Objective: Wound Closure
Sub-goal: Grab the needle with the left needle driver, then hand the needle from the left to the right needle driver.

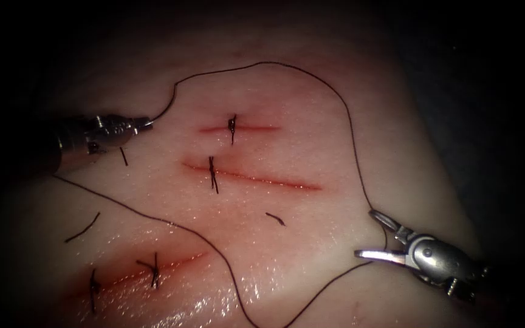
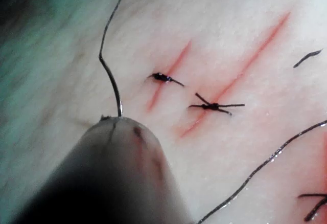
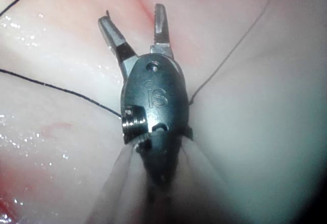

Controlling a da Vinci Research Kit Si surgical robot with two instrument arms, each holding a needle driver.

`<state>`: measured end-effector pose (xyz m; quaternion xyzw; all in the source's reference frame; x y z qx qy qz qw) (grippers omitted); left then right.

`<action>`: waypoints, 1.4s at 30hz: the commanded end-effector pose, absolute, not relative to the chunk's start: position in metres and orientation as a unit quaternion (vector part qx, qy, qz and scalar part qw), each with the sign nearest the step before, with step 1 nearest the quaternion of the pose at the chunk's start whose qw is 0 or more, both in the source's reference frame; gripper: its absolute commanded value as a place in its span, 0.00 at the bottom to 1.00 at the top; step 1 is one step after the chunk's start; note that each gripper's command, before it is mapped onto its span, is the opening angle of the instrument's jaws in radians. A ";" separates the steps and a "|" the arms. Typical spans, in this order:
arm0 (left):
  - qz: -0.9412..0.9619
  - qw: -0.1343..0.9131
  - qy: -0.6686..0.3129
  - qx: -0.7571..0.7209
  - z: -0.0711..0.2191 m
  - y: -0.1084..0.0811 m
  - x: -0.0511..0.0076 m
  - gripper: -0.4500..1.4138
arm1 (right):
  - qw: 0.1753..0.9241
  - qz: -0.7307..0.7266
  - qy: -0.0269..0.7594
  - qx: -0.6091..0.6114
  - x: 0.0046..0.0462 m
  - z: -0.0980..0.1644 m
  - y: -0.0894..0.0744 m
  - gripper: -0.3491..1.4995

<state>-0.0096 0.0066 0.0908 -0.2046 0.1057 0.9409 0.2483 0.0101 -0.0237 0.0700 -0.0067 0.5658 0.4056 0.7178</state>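
The left claw (image 1: pixel 147 123) is closed on the needle (image 1: pixel 311 73) at its tip, on the left of the cuts. From the needle's far end the thread arcs up over the tissue (image 1: pixel 311 152) and comes down on the right, passing between the jaws of the right claw (image 1: pixel 372 234), which stand wide apart with nothing clamped. Another run of thread snakes across the lower left of the tissue. The upper cut (image 1: pixel 241 128) and the middle cut (image 1: pixel 256 177) each carry one knotted stitch; the lower-left cut (image 1: pixel 147 270) carries two. Loose cut ends of thread (image 1: pixel 82 228) lie nearby.
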 end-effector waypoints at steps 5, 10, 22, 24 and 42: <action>0.933 0.237 0.158 -0.219 0.088 0.005 -0.0154 0.00 | 0.681 0.475 0.557 0.025 0.0158 0.071 -0.021 0.90; 0.923 0.233 0.170 -0.256 0.088 0.003 -0.0188 0.00 | 0.657 0.531 0.534 0.021 0.0188 0.070 -0.019 0.98; 0.910 0.226 0.185 -0.294 0.087 -0.001 -0.0228 0.00 | 0.627 0.587 0.511 0.032 0.0233 0.074 -0.016 0.96; 0.907 0.228 0.189 -0.298 0.087 -0.001 -0.0232 0.00 | 0.630 0.589 0.505 0.031 0.0237 0.074 -0.016 0.96; 0.889 0.225 0.282 -0.284 0.086 -0.003 -0.0254 0.00 | 0.587 0.671 0.453 -0.003 0.0284 0.076 -0.017 0.90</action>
